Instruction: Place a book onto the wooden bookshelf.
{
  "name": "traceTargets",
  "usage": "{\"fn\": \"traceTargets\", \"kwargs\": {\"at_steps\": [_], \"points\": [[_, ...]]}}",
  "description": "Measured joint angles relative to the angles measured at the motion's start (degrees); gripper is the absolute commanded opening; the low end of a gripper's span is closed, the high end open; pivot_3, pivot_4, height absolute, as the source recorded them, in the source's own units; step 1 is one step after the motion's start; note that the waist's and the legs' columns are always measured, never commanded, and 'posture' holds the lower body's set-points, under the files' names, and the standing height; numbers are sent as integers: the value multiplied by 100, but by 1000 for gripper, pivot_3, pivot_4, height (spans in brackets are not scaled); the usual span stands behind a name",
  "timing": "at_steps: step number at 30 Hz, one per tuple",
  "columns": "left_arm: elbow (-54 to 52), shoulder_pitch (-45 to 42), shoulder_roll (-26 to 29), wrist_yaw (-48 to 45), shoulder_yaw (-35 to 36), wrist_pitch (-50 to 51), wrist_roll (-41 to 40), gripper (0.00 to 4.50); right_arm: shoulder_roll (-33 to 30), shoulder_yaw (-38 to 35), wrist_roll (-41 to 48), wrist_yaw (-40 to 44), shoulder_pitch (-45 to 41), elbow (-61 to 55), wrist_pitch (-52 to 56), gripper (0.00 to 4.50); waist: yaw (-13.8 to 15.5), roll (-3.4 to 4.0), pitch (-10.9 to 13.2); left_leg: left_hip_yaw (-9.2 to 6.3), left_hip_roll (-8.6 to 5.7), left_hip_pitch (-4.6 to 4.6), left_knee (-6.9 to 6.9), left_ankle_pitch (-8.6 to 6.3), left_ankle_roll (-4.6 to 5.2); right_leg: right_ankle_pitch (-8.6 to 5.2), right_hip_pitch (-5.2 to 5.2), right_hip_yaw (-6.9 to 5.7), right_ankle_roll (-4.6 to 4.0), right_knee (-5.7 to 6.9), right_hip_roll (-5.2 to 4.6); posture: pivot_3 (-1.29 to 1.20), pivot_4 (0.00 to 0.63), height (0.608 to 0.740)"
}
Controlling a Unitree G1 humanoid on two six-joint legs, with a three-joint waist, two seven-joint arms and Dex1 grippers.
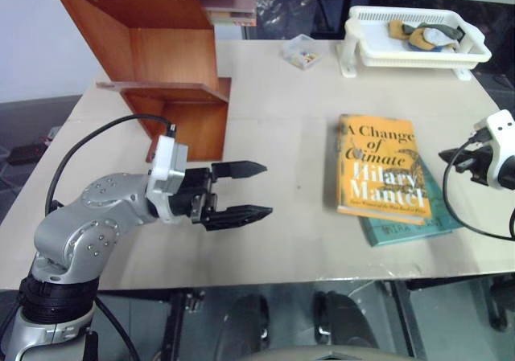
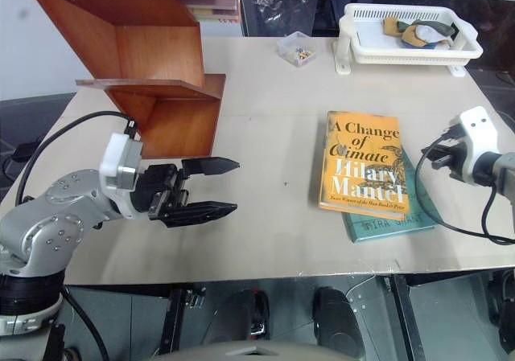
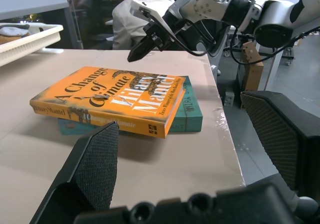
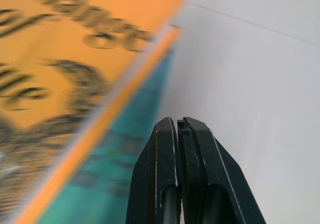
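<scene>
Black fingers of the left gripper [image 1: 241, 190] stand wide apart and empty nearest the robot, pointing level toward the book [image 1: 381, 166], likely waiting to receive it. The right gripper [image 3: 136, 52], pressed shut with nothing in it, hovers by the book's outer edge, seemingly to pry it off the teal book [image 1: 418, 216] beneath. Farther back stands the wooden bookshelf [image 1: 161, 47], well apart from the book.

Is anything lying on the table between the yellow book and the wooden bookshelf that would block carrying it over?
Nothing lies on the tabletop between the book and the wooden bookshelf. The open left gripper hovers beside that stretch, near the shelf's base. The small clear box and the white basket sit farther back.
</scene>
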Motion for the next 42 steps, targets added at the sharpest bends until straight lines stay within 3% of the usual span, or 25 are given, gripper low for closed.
{"fn": "traceTargets", "kwargs": {"at_steps": [23, 25, 26, 28, 30, 31, 32, 33, 35, 38, 42], "points": [[-163, 234, 30, 298, 228, 97, -174, 4500, 395, 401, 36, -203, -36, -25, -141, 182, 18, 0, 0, -2, -4, -4, 4, -2, 4, 1, -1, 1, -2, 2, -3, 0, 150, 740], [-171, 240, 16, 411, 227, 130, -207, 4500, 266, 350, 38, -166, 65, -42, -156, 689, 27, 0, 0, -3, -4, -4, 4, -3, 5, 1, 0, 1, -2, 2, -3, 0, 150, 740], [-168, 178, -92, 515, 190, 137, -191, 4500, 218, -144, 178, -124, 570, -474, -105, 999, 111, 4, 2, -12, -8, -12, 0, -2, 4, 1, -1, -8, -2, -1, -6, 0, 150, 740], [-81, 204, -170, 618, 163, 127, -109, 4500, 159, -732, 376, -51, 1212, -1084, 28, 2194, 177, 7, 2, -13, -7, -11, -3, 3, -5, 2, 0, -10, -5, -1, -5, 0, 150, 740], [7, 160, -250, 677, 105, 119, -51, 4500, 170, -1101, 505, -59, 1503, -1505, 143, 2713, 190, 9, 3, -12, -8, -15, -3, 3, -5, 2, -2, -10, -5, -2, -5, 0, 150, 740], [200, 17, -367, 777, -94, 31, 185, 4500, 282, -1833, 931, -109, 1803, -2569, 397, 3358, 136, 2, 4, -9, -6, -7, -1, -5, 8, -2, 0, -5, 3, -3, -2, 0, 150, 740], [235, -29, -382, 789, -136, 0, 249, 4500, 329, -1937, 1045, -154, 1868, -2729, 474, 3708, 136, -1, 3, -7, -3, -3, 0, -5, 8, -1, 0, -3, 3, -3, 1, 0, 150, 740], [457, -181, -492, 848, -259, -100, 491, 4500, 782, -2412, 1636, -386, 2157, -3753, 793, 3837, 157, -3, 2, -25, -1, -2, -2, -6, 10, -2, 9, -18, 2, 0, 3, 0, 150, 740], [987, -564, -720, 820, -618, -218, 817, 4500, 1212, -2563, 2467, -908, 2949, -5240, 1002, 4449, 179, -10, -3, -36, 4, 0, 1, -4, 5, -15, 12, -22, -23, 7, 10, 0, 150, 740], [1725, -1044, -901, 483, -977, -591, 1320, 4500, 1139, -1886, 3296, -1904, 4009, -6000, 444, 4449, 164, -10, -3, -26, -10, -4, 9, -5, 8, -16, 12, -13, -25, 6, -8, 0, 150, 740], [2319, -1427, -1039, 23, -1299, -1138, 1807, 4500, 558, -1126, 3438, -3040, 4690, -6037, -711, 4449, 121, -32, 0, -16, -14, -8, 20, -12, 20, -16, 11, 8, -25, 1, -7, 0, 150, 740]]}}
